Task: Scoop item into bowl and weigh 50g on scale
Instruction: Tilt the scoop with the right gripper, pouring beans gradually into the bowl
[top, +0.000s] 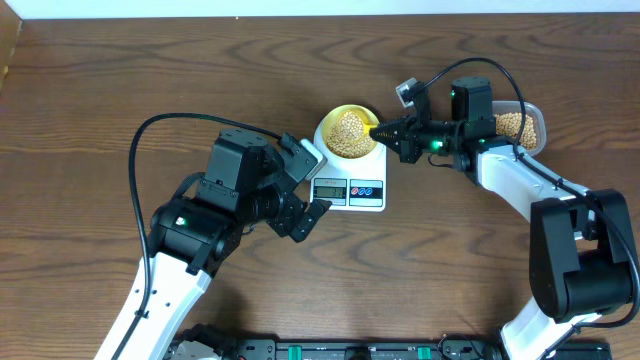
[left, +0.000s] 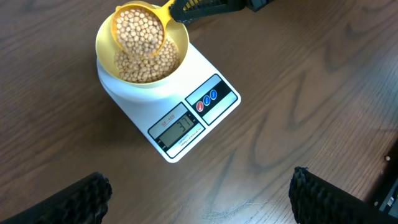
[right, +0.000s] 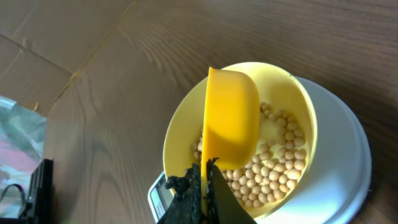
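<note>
The scoop (left: 164, 17) is being held by its handle in the right pincer (top: 388, 130), with the jaws being squeezed shut on it. The scoop's long line is being pointed straight out from the pincer's tip. Its cup, full of beans (left: 138, 31), is being hung right over the bowl (left: 181, 43). So the bowl is lying just past the tip, under the cup, and it is being carried by the scale (left: 205, 68). More beans are lying inside the bowl. The right pincer is the nearer one. A slow roll about the handle's line is probably being called for, so that only a few beans are being dropped at a time. The left pincer (top: 312, 188) is being held wide with nothing in it, just beside the scale's front edge. The scale's numbers are too small to be read for sure.
</note>
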